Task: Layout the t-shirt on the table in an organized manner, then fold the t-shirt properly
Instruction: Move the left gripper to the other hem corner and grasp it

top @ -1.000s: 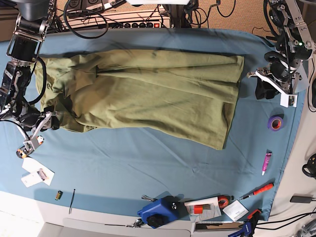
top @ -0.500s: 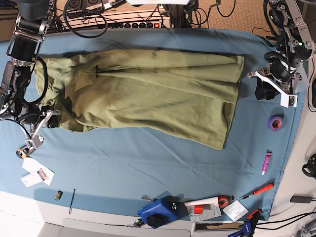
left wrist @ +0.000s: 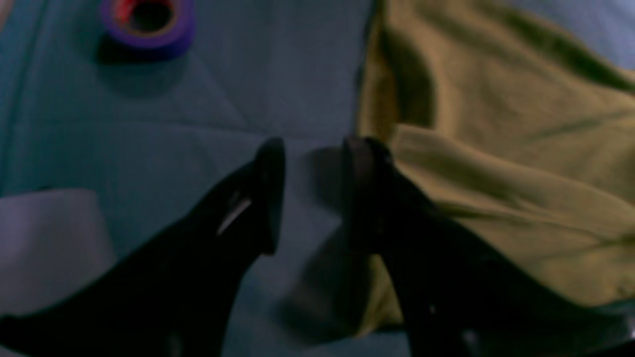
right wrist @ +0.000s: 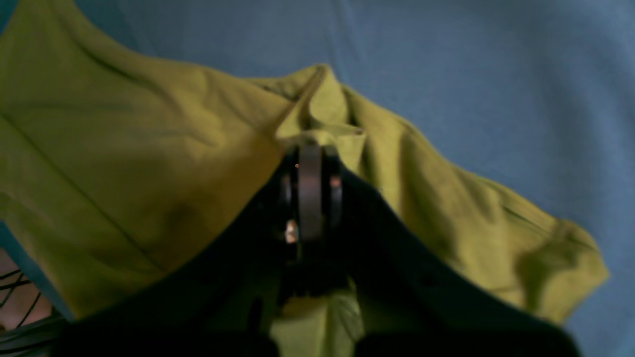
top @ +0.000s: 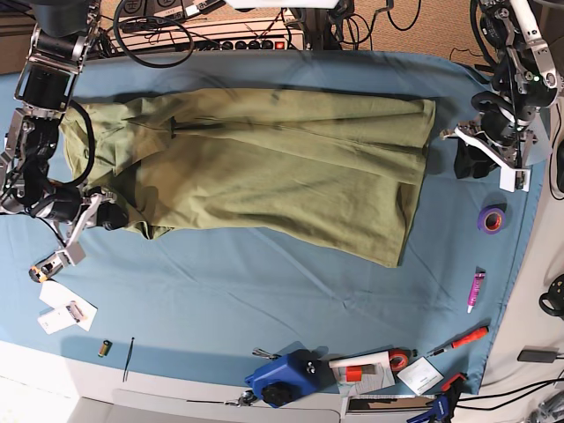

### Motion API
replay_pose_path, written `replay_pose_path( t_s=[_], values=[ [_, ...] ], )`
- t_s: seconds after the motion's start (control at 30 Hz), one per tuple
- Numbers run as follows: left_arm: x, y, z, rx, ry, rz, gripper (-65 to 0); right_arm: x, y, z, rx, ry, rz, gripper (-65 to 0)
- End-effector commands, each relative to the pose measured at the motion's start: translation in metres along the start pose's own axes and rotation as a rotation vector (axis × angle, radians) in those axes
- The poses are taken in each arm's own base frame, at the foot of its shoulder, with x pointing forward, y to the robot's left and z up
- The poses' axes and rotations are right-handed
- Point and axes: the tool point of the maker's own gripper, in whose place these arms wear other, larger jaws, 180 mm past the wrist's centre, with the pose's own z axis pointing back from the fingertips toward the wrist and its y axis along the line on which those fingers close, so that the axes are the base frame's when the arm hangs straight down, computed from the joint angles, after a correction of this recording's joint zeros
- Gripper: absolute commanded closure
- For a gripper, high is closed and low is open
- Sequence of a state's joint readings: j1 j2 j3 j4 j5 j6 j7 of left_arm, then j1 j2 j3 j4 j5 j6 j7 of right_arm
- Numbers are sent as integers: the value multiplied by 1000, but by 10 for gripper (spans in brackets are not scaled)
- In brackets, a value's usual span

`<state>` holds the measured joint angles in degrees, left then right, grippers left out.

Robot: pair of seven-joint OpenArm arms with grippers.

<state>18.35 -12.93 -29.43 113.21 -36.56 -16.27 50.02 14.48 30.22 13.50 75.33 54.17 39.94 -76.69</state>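
The olive-green t-shirt (top: 264, 159) lies spread lengthwise across the back half of the light-blue table (top: 264, 291), with folds bunched at its left end. My right gripper (top: 112, 217) is at the shirt's lower left corner, shut on a raised fold of the fabric (right wrist: 317, 99). In the right wrist view its jaws (right wrist: 310, 151) are pressed together with cloth pinched between them. My left gripper (top: 467, 160) stands open just off the shirt's right edge. In the left wrist view its fingers (left wrist: 270, 163) are apart over bare table (left wrist: 223, 89), with the t-shirt (left wrist: 521, 148) beside the right finger.
A purple tape roll (top: 492, 218) (left wrist: 146, 20) lies near my left gripper. A purple marker (top: 477, 290), a red screwdriver (top: 465, 338) and a blue tool (top: 284, 377) sit along the front right. White cards (top: 66, 308) lie front left. Power strips and cables (top: 238, 40) run behind the table.
My right gripper moved right onto the shirt's lower left corner and went from open to shut on the fabric, pulling it slightly. The left arm has not moved.
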Motion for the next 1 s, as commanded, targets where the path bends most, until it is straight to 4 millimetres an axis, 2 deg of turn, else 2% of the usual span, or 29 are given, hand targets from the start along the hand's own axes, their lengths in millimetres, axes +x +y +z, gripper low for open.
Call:
replay_pose_path(
  t_s=[0.0, 0.17, 0.3, 0.37, 0.5, 0.7, 0.83, 0.97],
  values=[
    [15, -11, -1, -40, -57, -19, -184, 21, -4, 13, -13, -60, 26, 0],
    [31, -51, -28, -79, -88, -198, -186, 17, -8, 13, -36, -37, 31, 0],
    [59, -74, -43, -48, -173, -380, -249, 14, -11, 13, -48, -16, 34, 0],
    [69, -80, -50, -31, -192, -410, -255, 13, -10, 13, -48, -13, 34, 0],
    [70, -79, -80, -30, -136, -404, -255, 13, -11, 13, -48, -13, 34, 0],
    [80, -58, -128, -15, -24, -374, -255, 13, -11, 13, -49, -13, 34, 0],
    [80, -65, -149, -113, 65, -326, -254, 13, -11, 12, -51, -11, 35, 0],
    [73, -54, -167, -113, 155, -294, -254, 10, -15, 13, -72, 7, 40, 0]
  ],
)
